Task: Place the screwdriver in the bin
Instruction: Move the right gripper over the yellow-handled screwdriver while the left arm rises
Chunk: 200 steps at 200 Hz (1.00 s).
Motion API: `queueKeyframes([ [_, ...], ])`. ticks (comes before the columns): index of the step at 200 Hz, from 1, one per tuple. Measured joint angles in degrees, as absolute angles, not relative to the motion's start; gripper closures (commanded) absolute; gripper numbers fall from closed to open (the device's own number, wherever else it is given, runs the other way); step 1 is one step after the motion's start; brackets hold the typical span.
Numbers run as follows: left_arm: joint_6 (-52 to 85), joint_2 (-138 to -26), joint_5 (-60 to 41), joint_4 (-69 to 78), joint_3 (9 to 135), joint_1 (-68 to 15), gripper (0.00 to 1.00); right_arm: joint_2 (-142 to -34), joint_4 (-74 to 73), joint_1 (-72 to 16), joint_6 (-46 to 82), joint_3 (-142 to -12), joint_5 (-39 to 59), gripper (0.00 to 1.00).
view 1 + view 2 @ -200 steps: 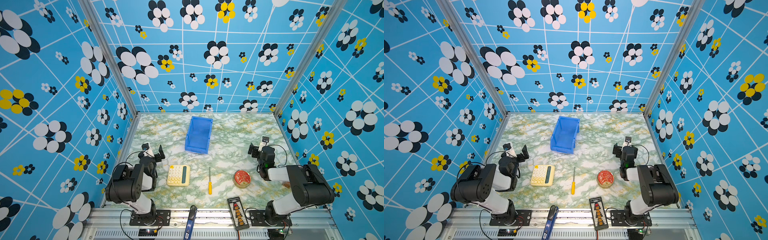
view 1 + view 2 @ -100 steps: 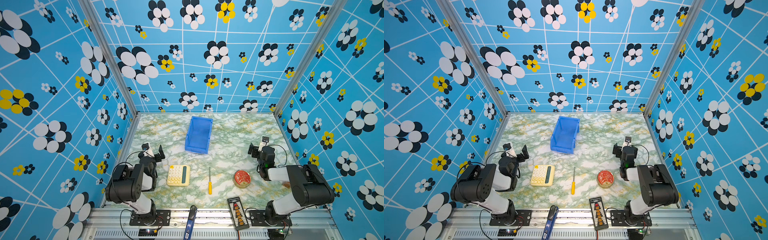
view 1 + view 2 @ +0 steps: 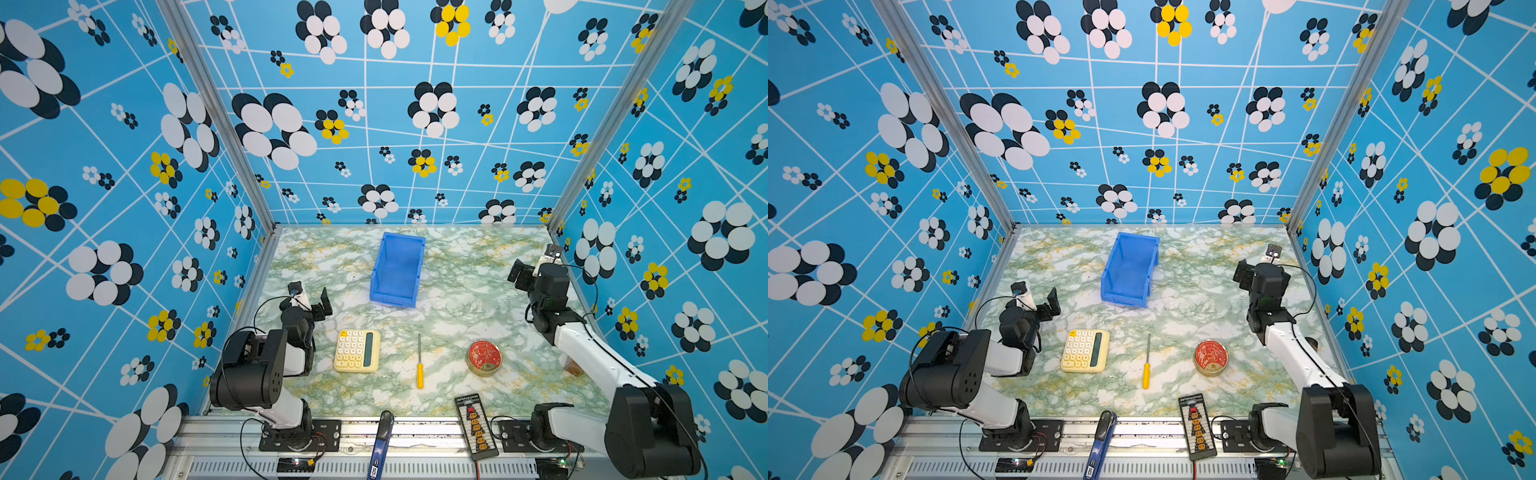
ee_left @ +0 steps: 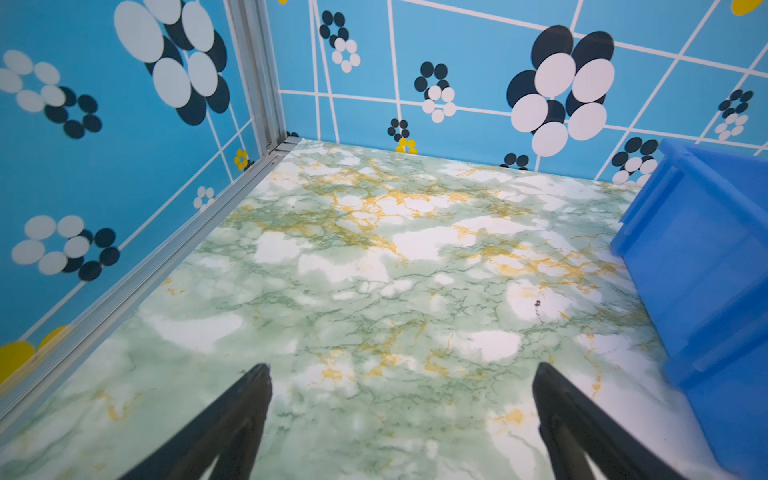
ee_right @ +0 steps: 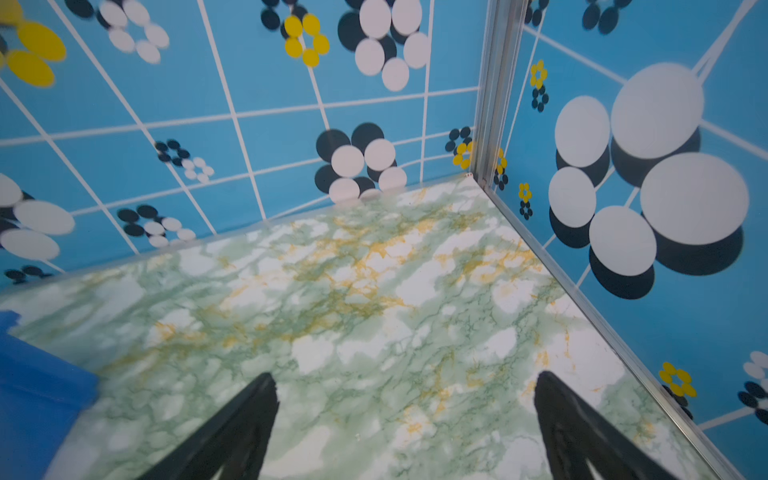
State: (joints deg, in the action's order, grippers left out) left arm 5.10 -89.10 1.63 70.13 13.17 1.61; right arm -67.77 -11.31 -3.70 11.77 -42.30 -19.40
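Observation:
The yellow-handled screwdriver (image 3: 420,365) (image 3: 1146,365) lies on the marble table near the front middle, shaft pointing to the back. The blue bin (image 3: 397,270) (image 3: 1130,270) stands open-topped behind it; an edge of the bin shows in the left wrist view (image 4: 706,270) and the right wrist view (image 5: 29,395). My left gripper (image 3: 322,305) (image 3: 1050,305) (image 4: 401,374) rests at the left, open and empty. At the right side my right gripper (image 3: 524,272) (image 3: 1246,274) (image 5: 405,382) hangs open with nothing in it. Both grippers are far from the screwdriver.
A cream calculator (image 3: 357,350) lies left of the screwdriver and a round red tin (image 3: 483,357) right of it. A black connector board (image 3: 476,426) and a dark blue-handled tool (image 3: 380,444) lie at the front rail. Patterned walls close in three sides.

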Motion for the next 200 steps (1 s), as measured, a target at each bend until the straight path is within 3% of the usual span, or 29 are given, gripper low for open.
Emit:
queueKeyframes([
  [30,3.07,-84.23,1.32,63.09,13.85,-0.25,0.01,-61.32,1.17,-9.72,15.79,-45.04,-19.16,0.01],
  [85,-0.23,-66.32,-4.82,34.50,24.64,-0.47,0.01,-58.81,18.13,-23.00,21.23,-43.33,-16.73,0.01],
  [124,-3.81,-68.05,-7.05,7.64,39.75,-0.47,0.01,-59.48,26.98,-33.74,25.82,-43.35,-15.92,0.09],
  [154,-6.26,-69.67,-8.23,-12.32,51.75,-0.51,0.01,-60.99,29.85,-44.29,32.08,-43.33,-14.50,0.11],
  [200,-9.93,-69.52,-11.05,-30.37,62.74,-1.87,0.01,-70.28,28.12,-61.80,43.40,-43.31,-14.22,0.15],
])
